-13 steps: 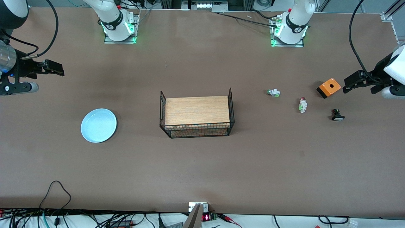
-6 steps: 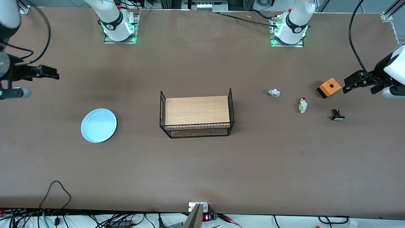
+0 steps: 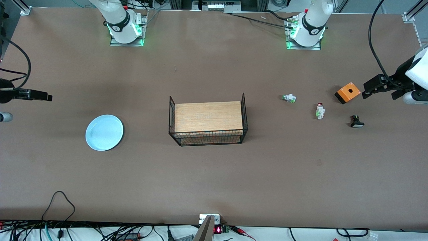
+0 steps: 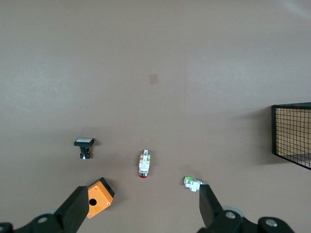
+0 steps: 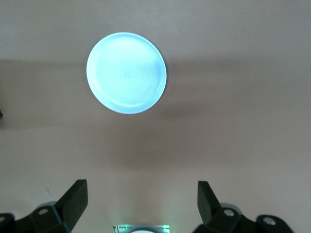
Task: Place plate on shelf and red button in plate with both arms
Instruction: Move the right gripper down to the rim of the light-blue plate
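Toward the right arm's end of the table lies the plate [image 3: 104, 132], flat and untouched; the red button [image 3: 320, 110] lies toward the left arm's end, between a green-tipped part [image 3: 289, 98] and a black button [image 3: 356, 122], near an orange box [image 3: 347, 92]; we hold the right gripper [image 5: 141, 199] and left gripper [image 4: 141, 211] aloft, jaws spread wide, empty; we judge each should descend centred, the right taking the rim; count: one plate, three button parts, one box, one wire basket [image 3: 208, 119].

Lying toward the right arm's end of the table: plate [image 3: 104, 132]. At mid-table: wire basket [image 3: 208, 121], with a flat wooden board [image 3: 208, 116]. Toward the left arm's end: red button [image 3: 320, 110], between a green-tipped part [image 3: 289, 98] and a black button [image 3: 356, 122], with box [image 3: 347, 92] near
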